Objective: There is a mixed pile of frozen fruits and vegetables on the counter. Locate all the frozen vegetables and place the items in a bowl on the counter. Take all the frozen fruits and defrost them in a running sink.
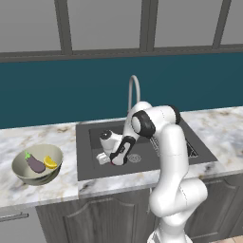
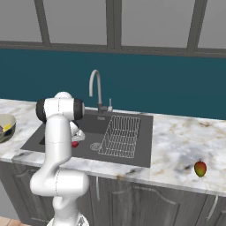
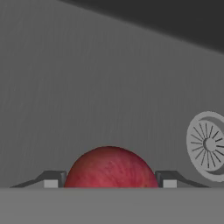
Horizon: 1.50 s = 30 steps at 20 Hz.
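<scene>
In the hand view a glossy red fruit (image 3: 110,168) sits between the fingertips of my gripper (image 3: 110,183), low over the dark grey sink floor (image 3: 87,87). The gripper (image 1: 115,160) is down inside the sink (image 1: 90,142), left of the round drain (image 1: 135,158), around the red fruit (image 2: 75,144). The pale bowl (image 1: 19,166) on the counter (image 1: 38,137) to the left holds the purple eggplant (image 1: 35,164) and the yellow-orange piece (image 1: 50,163). A red-and-green fruit (image 2: 200,168) lies on the counter far to the right.
The chrome faucet (image 2: 95,88) curves over the back of the basin. A wire dish rack (image 2: 119,134) fills the sink's right half. The drain (image 3: 208,145) lies just right of the gripper. I see no water stream.
</scene>
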Available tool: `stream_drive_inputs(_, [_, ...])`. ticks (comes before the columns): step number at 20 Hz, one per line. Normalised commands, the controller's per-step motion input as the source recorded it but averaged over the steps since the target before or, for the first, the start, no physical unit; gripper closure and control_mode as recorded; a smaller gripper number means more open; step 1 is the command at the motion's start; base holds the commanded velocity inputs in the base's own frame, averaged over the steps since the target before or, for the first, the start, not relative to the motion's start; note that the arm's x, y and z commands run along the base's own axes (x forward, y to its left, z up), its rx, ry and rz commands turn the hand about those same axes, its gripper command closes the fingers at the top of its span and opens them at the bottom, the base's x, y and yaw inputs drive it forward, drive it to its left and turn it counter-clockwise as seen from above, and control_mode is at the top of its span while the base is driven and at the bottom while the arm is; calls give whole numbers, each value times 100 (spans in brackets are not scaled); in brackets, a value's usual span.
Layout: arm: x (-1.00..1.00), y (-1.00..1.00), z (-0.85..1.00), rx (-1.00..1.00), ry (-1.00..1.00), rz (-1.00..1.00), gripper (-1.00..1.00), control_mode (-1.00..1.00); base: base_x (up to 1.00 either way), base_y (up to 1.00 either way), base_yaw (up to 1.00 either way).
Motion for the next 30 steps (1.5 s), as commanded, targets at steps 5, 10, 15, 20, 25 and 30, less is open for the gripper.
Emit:
stream_drive_inputs(5, [1, 0, 21, 0, 0, -7, -100, -100, 0, 0, 0])
stream_drive_inputs(10, [0, 0, 84, 0, 0, -8, -100, -100, 0, 0, 0])
stream_drive_inputs(15, [-22, 0, 92, 0, 0, -7, -100, -100, 0, 0, 0])
stream_drive_inputs(20, [-57, -1, 84, 1, 0, -9, -100, -100, 0, 0, 0])
stream_drive_inputs(25, [-76, -13, 77, 5, 0, -13, -100, -100, 0, 0, 0])
stream_drive_inputs(30, [-93, -40, 62, 9, 0, -14, -100, -100, 0, 0, 0])
